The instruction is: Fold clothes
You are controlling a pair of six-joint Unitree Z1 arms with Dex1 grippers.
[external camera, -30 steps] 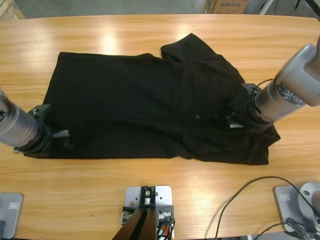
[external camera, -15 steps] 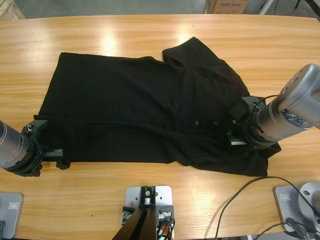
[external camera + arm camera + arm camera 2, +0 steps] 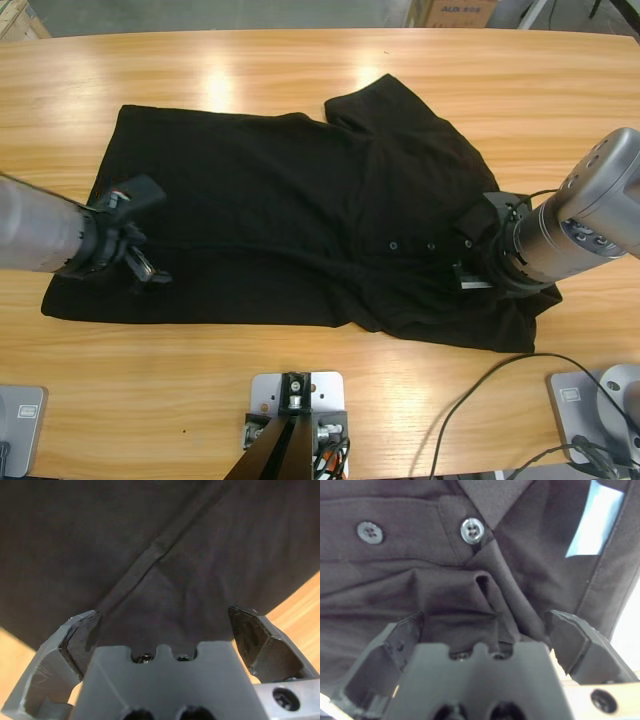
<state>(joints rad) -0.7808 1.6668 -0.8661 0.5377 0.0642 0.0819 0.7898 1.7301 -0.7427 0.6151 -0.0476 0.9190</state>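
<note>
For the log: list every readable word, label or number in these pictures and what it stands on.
Cardboard box, beyond the table's far edge in the high view: dark print, cut off and too blurred to read.
Blue neck label inside the black polo shirt, right wrist view: no legible text.
Nothing else carries lettering in any view.

no readable text, only blurred print on a cardboard box [image 3: 452,11]
</note>
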